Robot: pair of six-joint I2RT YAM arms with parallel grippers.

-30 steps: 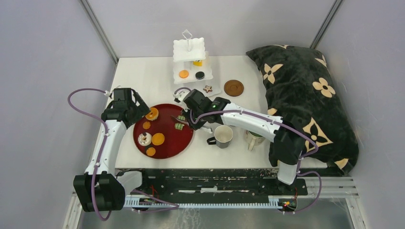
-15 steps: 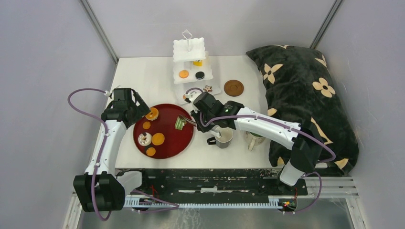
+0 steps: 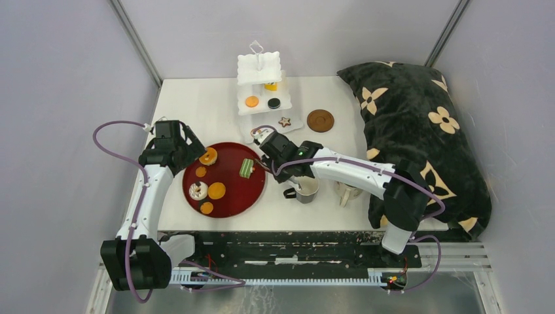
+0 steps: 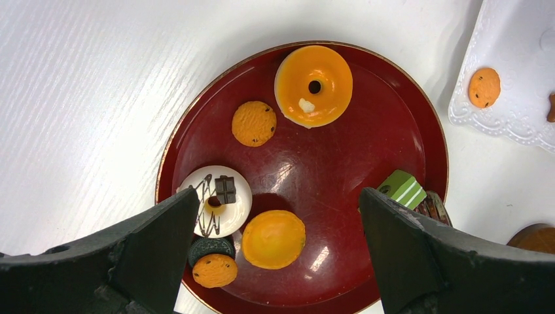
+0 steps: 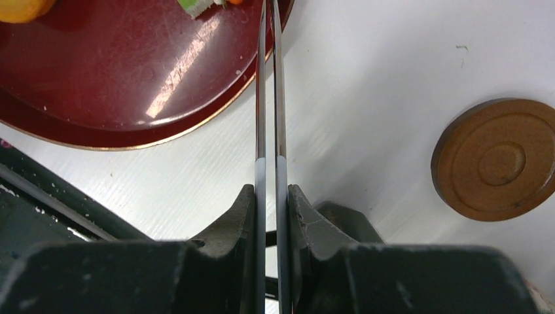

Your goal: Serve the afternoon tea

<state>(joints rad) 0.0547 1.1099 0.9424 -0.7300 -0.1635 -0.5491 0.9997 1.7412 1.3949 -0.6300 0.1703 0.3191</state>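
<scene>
Two mugs (image 3: 306, 186), one coaster (image 3: 320, 120), one stand (image 3: 260, 78) and one star cookie (image 3: 285, 121) sit on the table (image 3: 196, 104). The left gripper (image 4: 278, 203) hangs wide open and empty above the tray (image 4: 366, 118). The right gripper (image 5: 271, 196) clamps the tongs (image 5: 268, 98), their tips at the green-and-white striped cake (image 4: 400, 190) near the tray's right rim.

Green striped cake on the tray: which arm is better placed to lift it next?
Right, probably: the right gripper is shut on the tongs, whose tips lie beside the cake. The left gripper hangs open above the tray, holding nothing.
</scene>
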